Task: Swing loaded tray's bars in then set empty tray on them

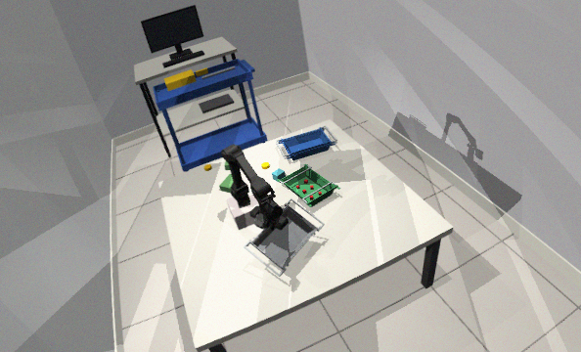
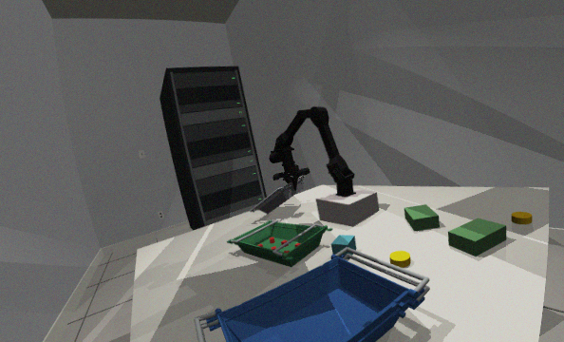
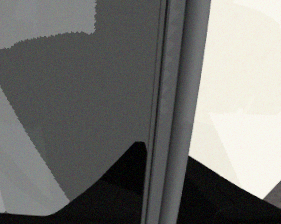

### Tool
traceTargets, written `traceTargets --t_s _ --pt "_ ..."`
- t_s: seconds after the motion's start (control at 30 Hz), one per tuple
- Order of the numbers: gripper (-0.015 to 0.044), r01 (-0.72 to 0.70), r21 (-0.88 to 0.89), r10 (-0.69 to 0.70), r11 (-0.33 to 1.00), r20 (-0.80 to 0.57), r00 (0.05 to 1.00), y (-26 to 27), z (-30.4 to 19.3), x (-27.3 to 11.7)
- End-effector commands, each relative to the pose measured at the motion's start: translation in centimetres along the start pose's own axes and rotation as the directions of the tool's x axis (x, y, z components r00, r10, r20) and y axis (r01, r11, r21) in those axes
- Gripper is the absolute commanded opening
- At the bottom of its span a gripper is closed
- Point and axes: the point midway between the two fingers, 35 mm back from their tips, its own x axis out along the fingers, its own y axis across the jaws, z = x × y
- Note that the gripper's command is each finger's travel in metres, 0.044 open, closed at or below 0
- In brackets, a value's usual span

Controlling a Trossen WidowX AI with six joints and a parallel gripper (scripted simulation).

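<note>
The green tray (image 1: 326, 196) (image 2: 268, 254) holds several small red blocks (image 1: 304, 191) (image 2: 272, 239). Its two wire bars lie across its top, one (image 1: 295, 177) (image 2: 255, 232) near one end, the other (image 1: 316, 192) (image 2: 300, 238) towards the other. The empty grey tray (image 1: 276, 241) (image 2: 272, 200) (image 3: 121, 100) has its bars swung out over its ends. It is tilted, its side by the robot base raised. My gripper (image 1: 284, 224) (image 2: 294, 186) (image 3: 151, 152) is shut on the rim of that raised side. The rim runs unhidden between the black fingers in the wrist view.
An empty blue tray (image 1: 310, 151) (image 2: 272, 304) stands beyond the green one. A cyan block (image 1: 278, 174) (image 2: 344, 244) is close to the green tray, a yellow disc (image 1: 265, 165) (image 2: 400, 258) farther off. Green blocks (image 2: 477, 237) (image 2: 422, 218) stand near the robot base.
</note>
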Motion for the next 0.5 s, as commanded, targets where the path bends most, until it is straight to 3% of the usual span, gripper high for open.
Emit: traceTargets --t_s 0.0,0.47 --pt "0.0 -0.018 0.005 0.018 1.0 0.001 1.0 1.2 0.4 -1.9" --pt "0.0 -0.02 0.005 0.02 1.0 0.002 1.0 3.1 1.0 -7.0"
